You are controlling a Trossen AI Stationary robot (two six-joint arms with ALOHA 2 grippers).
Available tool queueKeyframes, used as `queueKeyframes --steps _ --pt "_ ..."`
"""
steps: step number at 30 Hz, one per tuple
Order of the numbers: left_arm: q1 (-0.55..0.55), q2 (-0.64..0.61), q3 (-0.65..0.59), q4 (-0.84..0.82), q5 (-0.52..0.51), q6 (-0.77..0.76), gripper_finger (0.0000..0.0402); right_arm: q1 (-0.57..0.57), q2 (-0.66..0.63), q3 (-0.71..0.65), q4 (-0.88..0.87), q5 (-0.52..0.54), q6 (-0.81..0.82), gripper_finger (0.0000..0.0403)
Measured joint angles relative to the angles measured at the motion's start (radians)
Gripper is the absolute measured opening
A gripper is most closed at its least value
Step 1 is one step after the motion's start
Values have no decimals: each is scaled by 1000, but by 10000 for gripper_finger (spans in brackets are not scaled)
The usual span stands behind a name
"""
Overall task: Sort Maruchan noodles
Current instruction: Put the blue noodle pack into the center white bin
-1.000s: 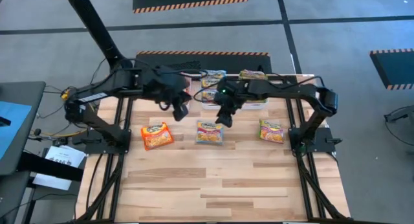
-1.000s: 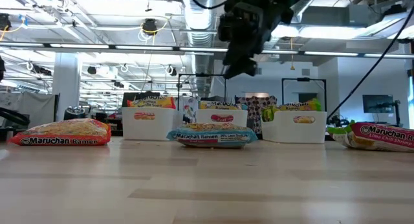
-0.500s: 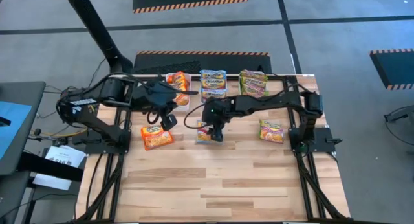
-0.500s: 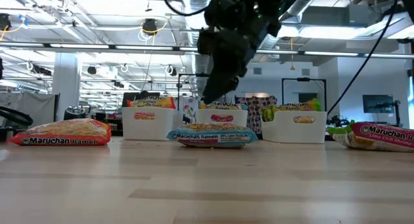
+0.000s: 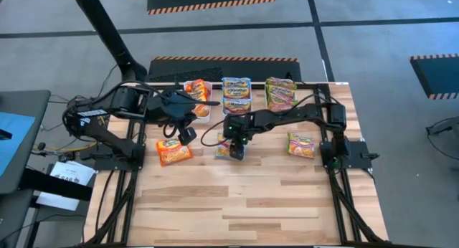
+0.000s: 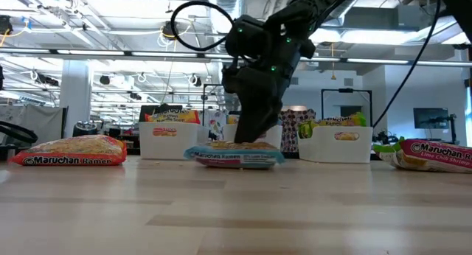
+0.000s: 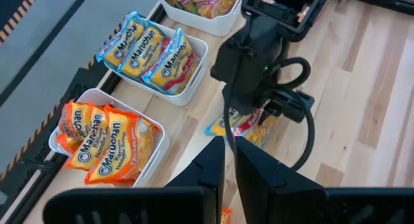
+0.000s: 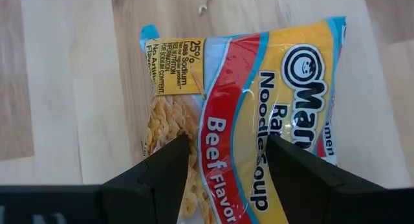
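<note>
Three loose Maruchan noodle packets lie in a row across the middle of the wooden counter (image 5: 251, 205): an orange packet (image 5: 173, 150) toward the left side, a blue packet (image 5: 228, 149) in the centre, and a green-pink packet (image 5: 301, 145) toward the right side, each well apart from its neighbour. Three white bins stand along the far edge: the left bin (image 5: 203, 112) holds orange packets, the middle bin (image 5: 236, 94) blue ones, the right bin (image 5: 280, 92) green-pink ones. The right tool (image 5: 236, 149) is down over the blue packet, its fingers (image 8: 160, 175) partly open over the packet's printed face; whether they touch the wrapper cannot be told. In the low view the right arm descends onto the packet, which rests flat on the counter just in front of the bins. The left tool (image 5: 186, 133) hangs above the counter between the orange packet and the left bin, fingers (image 7: 210, 166) pressed together and holding nothing. The near half of the counter is bare wood, open to the front edge, and the strips between the loose packets are also bare.
</note>
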Motion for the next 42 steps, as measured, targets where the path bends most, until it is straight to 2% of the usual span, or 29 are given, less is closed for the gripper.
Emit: queueKeyframes --steps 6,9,12,21,32,36,40,42 --pt "0 0 0 4 -2 -16 25 16 42 3 1 39 16 232" --pt "0 0 0 5 -2 -18 25 24 55 5 0 63 33 212" --pt "0 0 0 5 -2 -31 25 26 58 5 0 67 58 172" --pt "1 0 0 5 -2 -34 25 27 64 28 -11 65 73 14" --pt "1 0 0 3 -5 -34 25 39 12 172 -229 91 3 4" --pt "1 1 0 -1 -5 -34 25 47 -49 201 -274 175 -35 4" --pt "1 1 0 -1 -6 -34 25 47 -116 201 -278 198 -57 4" --pt "1 1 0 -1 -6 -34 25 42 -154 201 -284 248 -83 4"
